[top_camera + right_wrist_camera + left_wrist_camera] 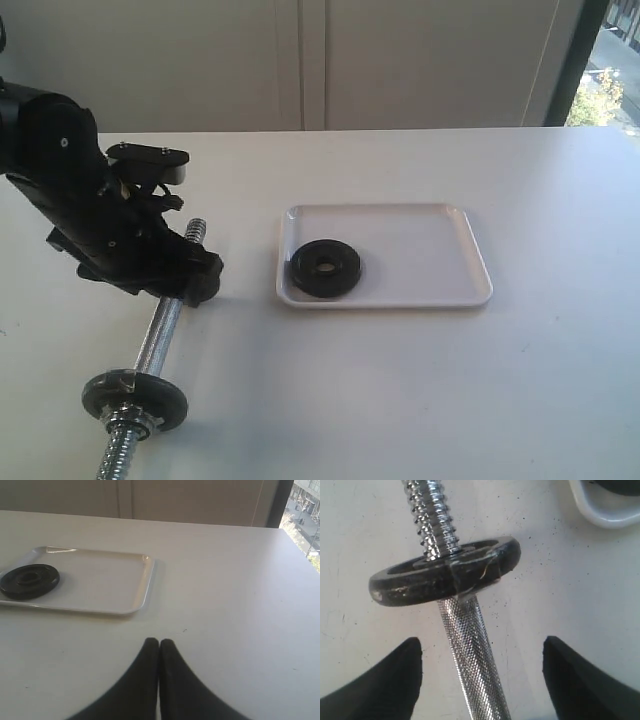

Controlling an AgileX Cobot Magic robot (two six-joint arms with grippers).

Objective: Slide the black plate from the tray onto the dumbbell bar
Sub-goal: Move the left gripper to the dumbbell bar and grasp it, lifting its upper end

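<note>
My exterior camera sits high and looks down across the table (400, 380), with the tray (420, 250) at frame centre and the dumbbell bar (162, 335) at lower left. My left wrist camera hangs very close over that bar. My right wrist camera skims low from farther back, seeing the black plate (29, 581). All 3 views share the tray.

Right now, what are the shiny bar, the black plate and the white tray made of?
The dumbbell bar looks like chromed steel: mirror-bright, with a knurled grip and threaded end. The black plate seems cast metal with a matte black coat, though rubber is possible. The tray looks like smooth, glossy white plastic with soft rounded corners.
</note>
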